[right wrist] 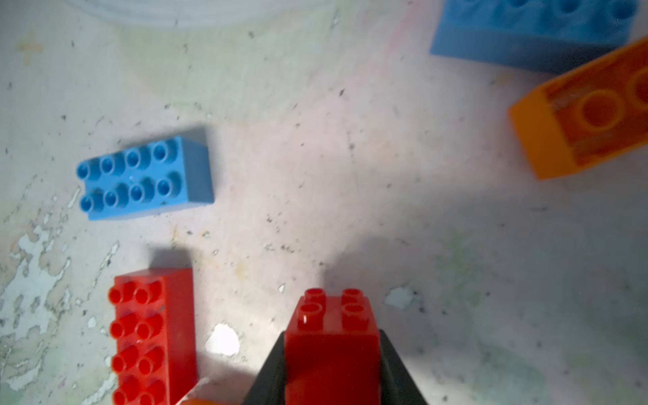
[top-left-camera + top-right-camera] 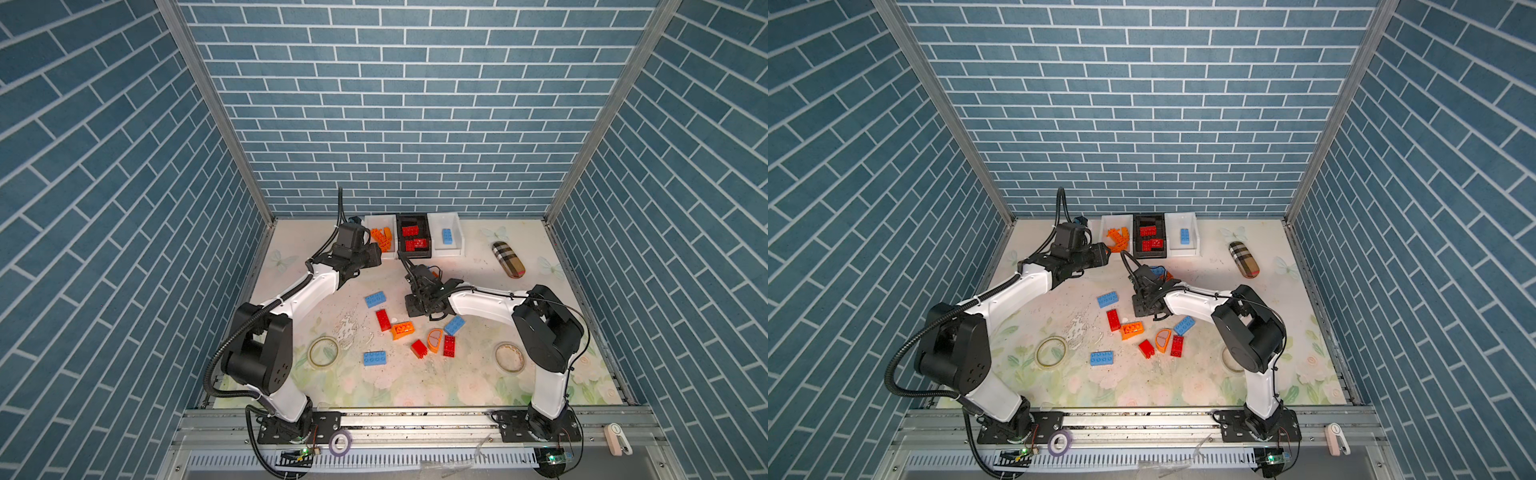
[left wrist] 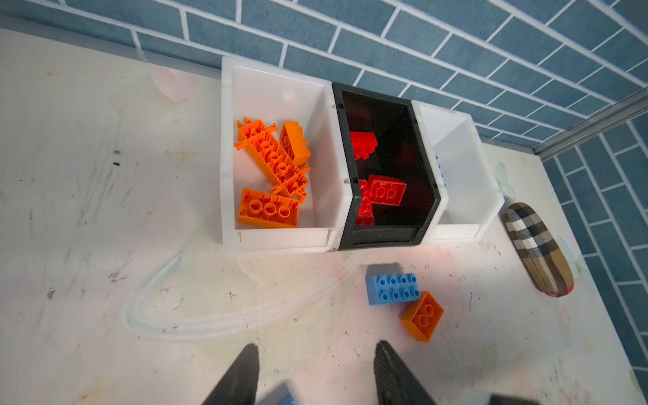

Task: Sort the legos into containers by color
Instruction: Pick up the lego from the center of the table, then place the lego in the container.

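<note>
Over the flowered desk [image 2: 415,386], right fingers [image 1: 271,378] clamp a red brick [image 1: 331,336], surely bound for the black bin [image 3: 382,238]; left fingers [image 3: 243,375] spread.

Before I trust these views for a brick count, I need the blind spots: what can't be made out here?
Right white bin: left wrist view, black bin's wall hides all but a blue sliver.
Red brick in the right hand: both top views, the wrist covers it.
Right tape roll: a top view, the right arm covers most.
Blue shape by the left hand: left wrist view, cut by the frame edge.
</note>
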Motion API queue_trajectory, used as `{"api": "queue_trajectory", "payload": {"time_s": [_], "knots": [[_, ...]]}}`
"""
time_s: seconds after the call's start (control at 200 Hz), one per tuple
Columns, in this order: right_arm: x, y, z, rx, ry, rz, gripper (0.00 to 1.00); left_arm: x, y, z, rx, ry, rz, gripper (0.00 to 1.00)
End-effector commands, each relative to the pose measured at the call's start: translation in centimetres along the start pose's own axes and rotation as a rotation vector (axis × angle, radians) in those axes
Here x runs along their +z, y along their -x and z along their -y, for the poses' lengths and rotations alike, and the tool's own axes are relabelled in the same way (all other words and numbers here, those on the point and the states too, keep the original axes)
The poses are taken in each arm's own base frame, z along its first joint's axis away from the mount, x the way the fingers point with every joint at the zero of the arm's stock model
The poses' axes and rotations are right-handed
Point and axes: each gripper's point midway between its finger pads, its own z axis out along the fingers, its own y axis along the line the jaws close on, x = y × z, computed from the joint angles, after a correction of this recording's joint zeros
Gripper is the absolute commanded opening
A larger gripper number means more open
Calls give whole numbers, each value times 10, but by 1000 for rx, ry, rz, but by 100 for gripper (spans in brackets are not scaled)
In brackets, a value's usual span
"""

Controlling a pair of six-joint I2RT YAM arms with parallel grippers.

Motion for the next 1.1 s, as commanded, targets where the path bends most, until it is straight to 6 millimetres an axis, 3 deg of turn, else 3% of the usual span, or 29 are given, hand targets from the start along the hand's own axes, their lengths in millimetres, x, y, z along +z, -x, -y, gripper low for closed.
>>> {"api": "queue_trajectory", "payload": {"time_s": [0.0,0.275,0.7,0.86,1.095], "knots": [[-27,37,0,88,119,106,24,-17,-10,-1,40,19,-16,56],[-47,104,12,218,390,227,23,-41,-51,-11,68,54,-69,63],[-65,198,31,332,654,436,23,-74,-104,-16,125,120,-169,70],[-61,228,39,359,690,484,23,-83,-125,-16,129,139,-204,72],[-38,258,59,387,671,516,25,-94,-154,-15,102,154,-240,74]]}}
